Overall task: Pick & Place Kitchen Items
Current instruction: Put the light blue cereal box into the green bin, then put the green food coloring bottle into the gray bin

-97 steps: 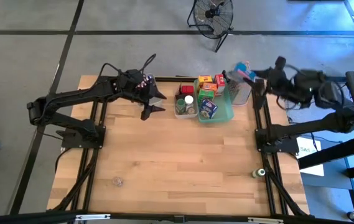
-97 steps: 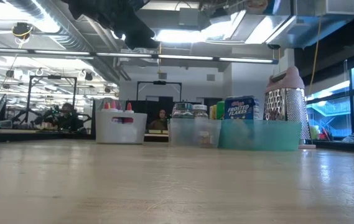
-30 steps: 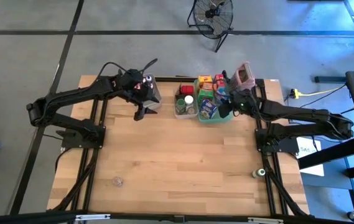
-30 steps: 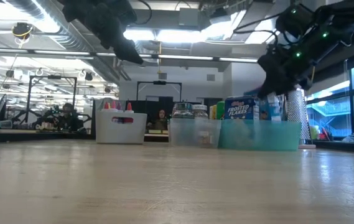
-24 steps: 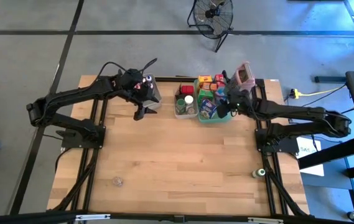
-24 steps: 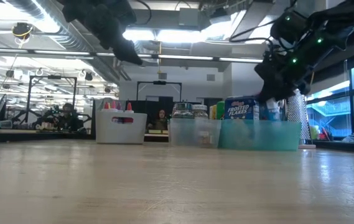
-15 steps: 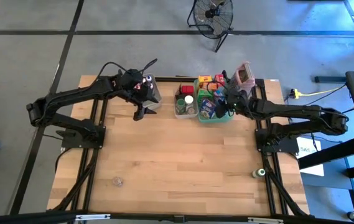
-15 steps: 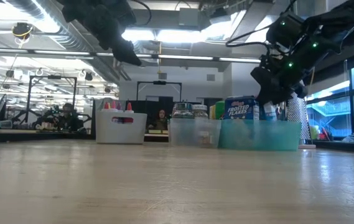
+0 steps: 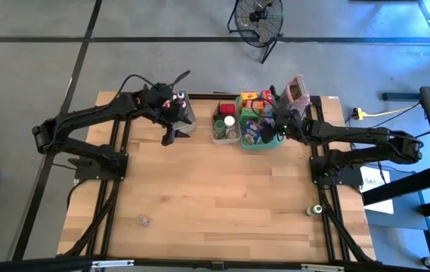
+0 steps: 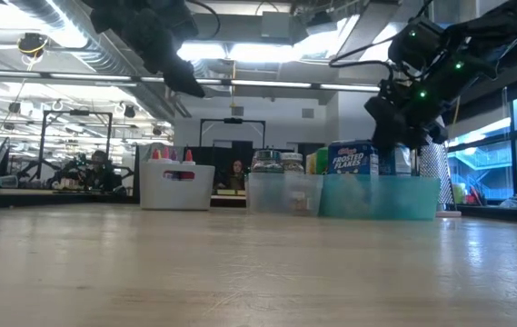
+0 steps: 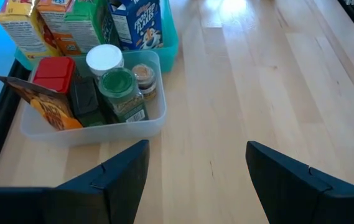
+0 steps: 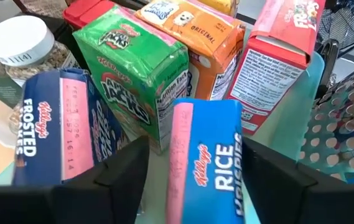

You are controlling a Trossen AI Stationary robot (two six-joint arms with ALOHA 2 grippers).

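Moved: right gripper (image 9: pixel 270 127) has come down, lowering the blue Rice Krispies box (image 12: pixel 204 163) into the teal tray (image 9: pixel 275 142).
Fingers: right opening around the box; left gripper (image 9: pixel 171 134) released, hovering beside the clear bin (image 11: pixel 89 132).
Risk: the box may snag the green Apple Jacks box (image 12: pixel 140 70) or topple its neighbours, as the tray is crowded.

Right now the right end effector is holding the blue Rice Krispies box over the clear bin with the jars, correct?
Not quite. The right end effector has the blue Rice Krispies box between its fingers, but in the teal tray, beside the Frosted Flakes box, not over the clear bin holding the jars. The right wrist view and the high view show this.
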